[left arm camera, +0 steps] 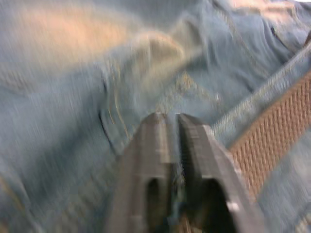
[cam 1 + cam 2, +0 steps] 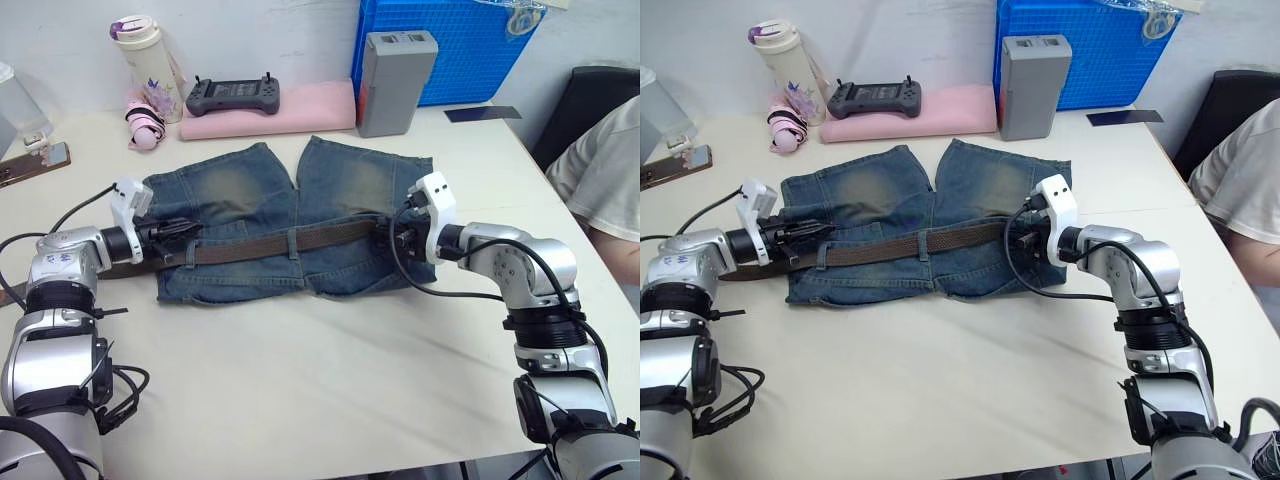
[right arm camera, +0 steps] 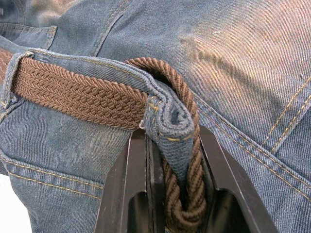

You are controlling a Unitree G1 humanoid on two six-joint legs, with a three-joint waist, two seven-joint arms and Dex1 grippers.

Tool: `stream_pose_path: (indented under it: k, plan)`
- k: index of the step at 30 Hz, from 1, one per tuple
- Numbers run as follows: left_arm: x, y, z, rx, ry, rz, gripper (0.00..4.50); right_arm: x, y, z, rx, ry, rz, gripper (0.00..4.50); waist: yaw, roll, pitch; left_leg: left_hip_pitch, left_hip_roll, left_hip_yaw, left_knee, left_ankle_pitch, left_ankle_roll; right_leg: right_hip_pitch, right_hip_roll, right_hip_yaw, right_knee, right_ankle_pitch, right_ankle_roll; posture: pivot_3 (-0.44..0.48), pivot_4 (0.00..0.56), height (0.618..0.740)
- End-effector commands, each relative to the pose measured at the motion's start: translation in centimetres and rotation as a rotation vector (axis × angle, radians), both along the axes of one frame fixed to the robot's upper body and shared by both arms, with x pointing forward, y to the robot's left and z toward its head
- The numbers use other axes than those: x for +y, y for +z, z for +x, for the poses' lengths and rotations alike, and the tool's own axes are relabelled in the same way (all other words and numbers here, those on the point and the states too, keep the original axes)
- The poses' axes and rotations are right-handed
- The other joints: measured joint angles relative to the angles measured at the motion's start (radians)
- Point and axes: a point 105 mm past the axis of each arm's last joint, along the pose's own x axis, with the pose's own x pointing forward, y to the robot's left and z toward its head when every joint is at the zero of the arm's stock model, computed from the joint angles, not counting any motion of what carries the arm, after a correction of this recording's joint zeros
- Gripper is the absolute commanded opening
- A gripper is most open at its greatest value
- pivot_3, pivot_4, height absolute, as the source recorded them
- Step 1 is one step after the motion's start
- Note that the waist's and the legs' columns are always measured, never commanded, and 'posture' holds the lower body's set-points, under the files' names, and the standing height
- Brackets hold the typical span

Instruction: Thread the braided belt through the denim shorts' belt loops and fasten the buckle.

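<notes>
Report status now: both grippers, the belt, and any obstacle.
Left gripper shut, at the shorts' waistband. Right gripper shut on belt and denim fold. Belt lies along the waistband, under loops. No obstacle seen.

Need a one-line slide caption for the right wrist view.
Right gripper pinches a belt loop and the braided belt together at the denim shorts waistband.

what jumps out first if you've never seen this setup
The denim shorts lie flat mid-table with the braided belt running across the waistband. Each gripper works one end: the right gripper pinches a belt loop and the belt together, and the left gripper is shut against the denim.
</notes>
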Motion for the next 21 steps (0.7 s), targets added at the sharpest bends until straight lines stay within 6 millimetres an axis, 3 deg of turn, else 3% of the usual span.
stream_pose_path:
  k: [1,6,7,10,15,18,21]
  plan:
    - [1.3,0.7,-0.7,0.024,0.017,-0.014,0.60,0.0,1.6,-0.1,-0.063,-0.002,0.030,0.41,0.000,0.000,0.000,0.000,0.000,0.000,0.000,0.000,0.000,0.000,0.000,0.000,0.000,0.000,0.000,0.000,0.150,0.728]
    - [1.2,-0.2,-1.3,0.068,-0.006,-0.011,0.60,0.1,1.3,-0.2,-0.054,-0.007,0.032,0.41,0.000,0.000,0.000,0.000,0.000,0.000,0.000,0.000,0.000,0.000,0.000,0.000,0.000,0.000,0.000,0.000,0.150,0.728]
    - [1.1,-0.2,-1.3,0.070,-0.010,-0.021,1.11,0.1,1.2,-0.2,-0.052,-0.008,0.033,0.41,0.000,0.000,0.000,0.000,0.000,0.000,0.000,0.000,0.000,0.000,0.000,0.000,0.000,0.000,0.000,0.000,0.150,0.728]
    - [0.7,-0.3,-1.3,0.077,-0.025,-0.033,2.01,0.2,1.0,-0.3,-0.047,-0.006,0.032,0.41,0.000,0.000,0.000,0.000,0.000,0.000,0.000,0.000,0.000,0.000,0.000,0.000,0.000,0.000,0.000,0.000,0.150,0.728]
    - [0.6,-1.4,-1.3,0.105,-0.016,0.001,4.11,0.3,0.9,-0.5,-0.041,-0.003,0.032,0.41,0.000,0.000,0.000,0.000,0.000,0.000,0.000,0.000,0.000,0.000,0.000,0.000,0.000,0.000,0.000,0.000,0.150,0.728]
    - [0.6,-1.8,-1.4,0.110,-0.019,0.020,4.20,0.3,0.9,-0.5,-0.040,-0.004,0.034,0.41,0.000,0.000,0.000,0.000,0.000,0.000,0.001,0.000,0.000,0.000,0.000,0.001,0.001,0.000,0.000,0.000,0.150,0.728]
    - [0.3,-1.9,-1.4,0.105,-0.037,0.026,3.40,0.3,0.8,-0.5,-0.041,-0.005,0.034,0.41,0.000,0.000,0.000,0.001,0.000,0.000,0.001,0.000,0.000,0.000,0.000,0.001,0.002,0.000,0.000,0.000,0.150,0.728]
